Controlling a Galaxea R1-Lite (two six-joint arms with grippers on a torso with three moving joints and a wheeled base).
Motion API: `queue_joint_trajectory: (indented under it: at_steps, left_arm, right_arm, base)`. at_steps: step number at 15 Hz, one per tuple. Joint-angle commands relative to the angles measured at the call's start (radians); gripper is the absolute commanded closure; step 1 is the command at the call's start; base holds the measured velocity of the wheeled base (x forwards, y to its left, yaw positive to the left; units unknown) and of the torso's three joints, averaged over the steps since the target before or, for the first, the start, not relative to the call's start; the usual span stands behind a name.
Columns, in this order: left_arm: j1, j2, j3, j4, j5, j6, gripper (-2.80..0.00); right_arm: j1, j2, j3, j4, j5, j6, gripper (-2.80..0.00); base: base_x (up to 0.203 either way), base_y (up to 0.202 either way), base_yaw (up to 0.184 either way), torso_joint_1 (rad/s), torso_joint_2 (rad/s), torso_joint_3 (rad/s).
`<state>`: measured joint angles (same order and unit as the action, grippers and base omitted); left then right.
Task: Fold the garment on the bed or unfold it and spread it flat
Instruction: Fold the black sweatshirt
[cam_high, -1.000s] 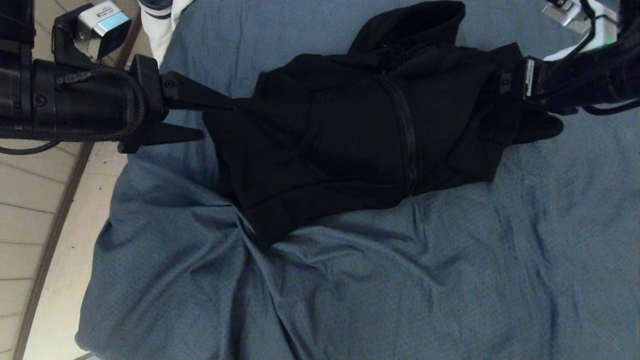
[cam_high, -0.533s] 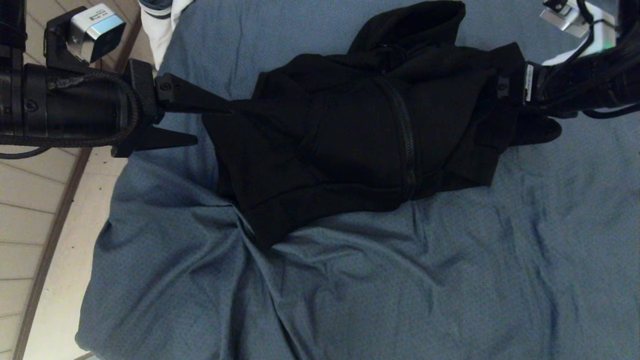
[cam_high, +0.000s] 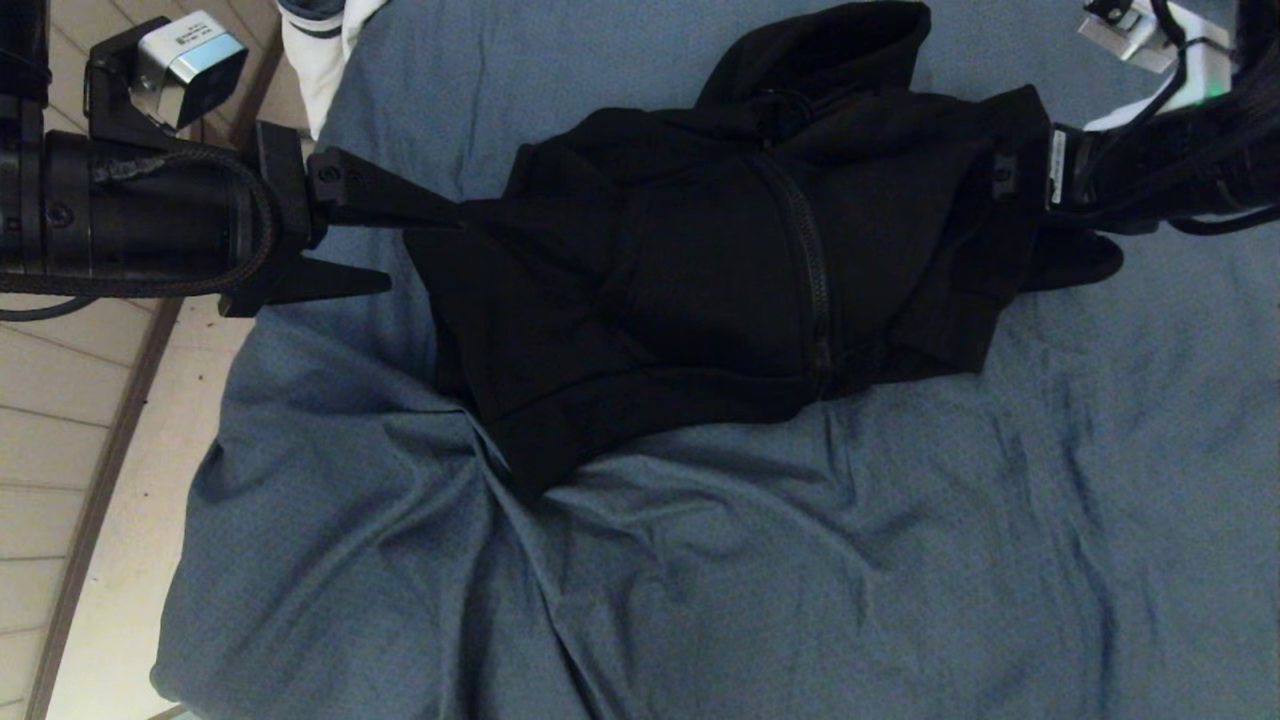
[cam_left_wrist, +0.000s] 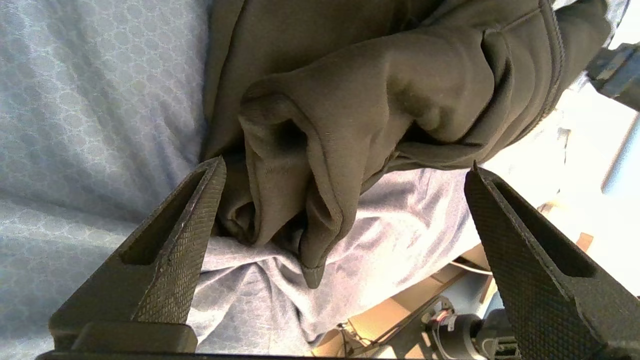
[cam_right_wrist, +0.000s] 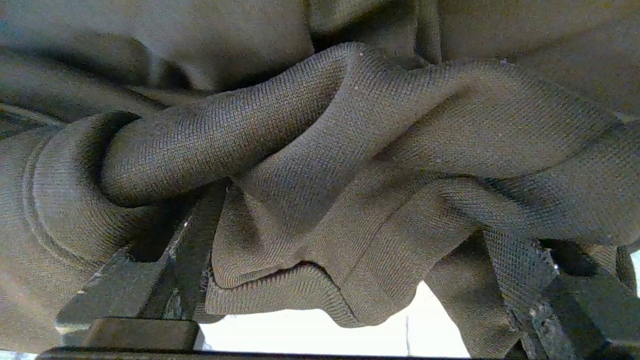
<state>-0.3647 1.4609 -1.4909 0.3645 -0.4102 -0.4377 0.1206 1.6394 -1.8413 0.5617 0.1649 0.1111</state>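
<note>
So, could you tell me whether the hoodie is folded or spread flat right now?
Folded, roughly: the hoodie lies bunched in a compact bundle on the bed, sleeves tucked in, zipper facing up.

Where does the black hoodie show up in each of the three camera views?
Head view: the hoodie lies bunched on the bed, upper middle, between both arms.
Left wrist view: a folded hoodie edge hangs between the open left claw tips.
Right wrist view: hoodie fabric fills the picture, draped over the right claw's fingers.
Shared landmark: the hoodie's stitched hem.
</note>
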Motion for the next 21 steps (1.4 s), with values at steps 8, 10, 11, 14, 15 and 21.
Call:
queue_joint_trajectory:
  at_steps: [8, 10, 11, 14, 15, 21]
  left_arm:
    - [0.001, -0.010, 0.001, 0.002, -0.002, -0.003, -2.80]
    - [0.003, -0.008, 0.001, 0.002, -0.002, -0.003, -2.80]
    - [0.003, -0.008, 0.001, 0.002, -0.002, -0.003, -2.80]
    - [0.003, -0.007, 0.000, 0.002, -0.002, -0.003, -2.80]
    - [0.003, -0.007, 0.000, -0.001, -0.004, -0.003, -2.80]
    - [-0.002, 0.003, -0.051, -0.012, -0.011, -0.001, -2.80]
  right_arm:
    - [0.028, -0.006, -0.030, 0.006, -0.022, 0.016, -2.80]
    - [0.028, -0.009, 0.003, 0.005, -0.029, 0.015, -2.80]
    - [0.029, -0.010, 0.013, 0.002, -0.035, 0.013, -2.80]
    - [0.033, -0.012, 0.015, 0.003, -0.040, 0.016, -2.80]
    - [0.045, -0.030, 0.042, 0.000, -0.055, 0.013, -2.80]
    - [0.066, -0.116, 0.137, -0.087, -0.085, 0.008, -2.80]
  base:
    - [0.000, 0.000, 0.000, 0.000, 0.00, 0.000]
    - [0.000, 0.000, 0.000, 0.000, 0.00, 0.000]
    - [0.000, 0.000, 0.000, 0.000, 0.00, 0.000]
    - [0.000, 0.000, 0.000, 0.000, 0.00, 0.000]
    - [0.000, 0.000, 0.000, 0.000, 0.00, 0.000]
    - [0.000, 0.000, 0.000, 0.000, 0.00, 0.000]
